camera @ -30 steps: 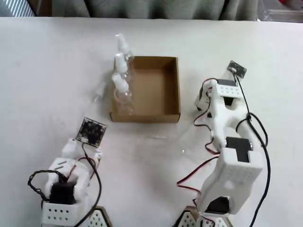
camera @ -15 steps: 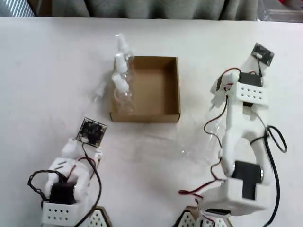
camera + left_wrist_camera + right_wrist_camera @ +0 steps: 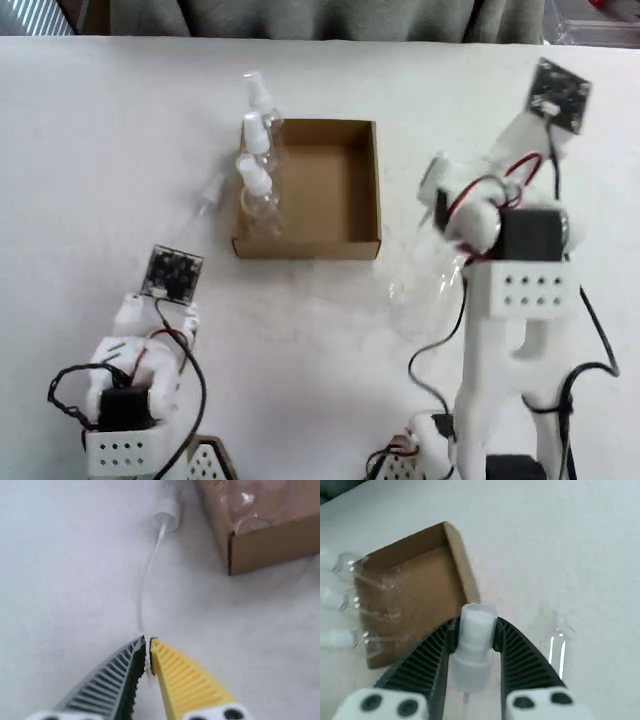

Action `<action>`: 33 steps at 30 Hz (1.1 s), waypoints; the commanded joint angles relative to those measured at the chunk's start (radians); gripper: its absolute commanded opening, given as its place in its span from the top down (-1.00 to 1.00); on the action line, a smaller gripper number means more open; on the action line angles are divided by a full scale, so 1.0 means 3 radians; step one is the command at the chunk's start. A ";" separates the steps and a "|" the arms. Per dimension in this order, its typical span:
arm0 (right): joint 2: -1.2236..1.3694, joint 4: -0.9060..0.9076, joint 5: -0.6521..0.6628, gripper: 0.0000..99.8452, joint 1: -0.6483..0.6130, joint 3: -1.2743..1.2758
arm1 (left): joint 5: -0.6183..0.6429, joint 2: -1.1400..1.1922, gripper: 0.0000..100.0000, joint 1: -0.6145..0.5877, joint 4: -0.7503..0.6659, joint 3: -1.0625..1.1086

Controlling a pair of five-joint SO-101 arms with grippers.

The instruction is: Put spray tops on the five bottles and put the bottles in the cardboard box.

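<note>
White tabletop, seen from above, left to right. At the near left sits the left arm. The fingers of its left gripper are drawn almost together, leaving only a sliver between the grey and yellow tips. The thin dip tube of a loose spray top runs right up to those tips, and I cannot tell whether it is pinched. This loose spray top lies flat on the tabletop just beside the left wall of the cardboard box.

The box stands open near the middle. Three capped bottles of clear plastic line its left side, their white tops reaching over the rim.

Right of the box's near corner, a bare bottle rests on the tabletop, clear and without a top. I cannot tell whether it stands or lies.

At the right, the right arm holds its right gripper above the tabletop, between the box and the bare bottle. Its black fingers clamp the collar of a held spray top, white, nozzle end outward.
</note>
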 commanded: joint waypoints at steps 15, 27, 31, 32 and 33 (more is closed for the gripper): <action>-0.0335 -0.0079 0.0409 0.96 -0.2713 0.0506 | 0.0491 -0.0028 0.95 -0.1123 -0.0153 -0.0445; -0.0315 -0.1915 0.0951 0.96 -0.3051 0.1647 | 0.0511 -0.0028 0.95 -0.1138 -0.0174 -0.0455; -0.0309 -0.2437 0.0951 0.96 -0.3051 0.1990 | 0.0517 -0.0028 0.95 -0.1138 -0.0179 -0.0460; -0.0279 -0.2580 0.0951 0.96 -0.3051 0.2056 | 0.0517 -0.0028 0.95 -0.1138 -0.0179 -0.0460; -0.0228 -0.2708 0.0951 0.96 -0.3051 0.2102 | 0.0537 -0.0028 0.95 -0.1138 -0.0179 -0.0460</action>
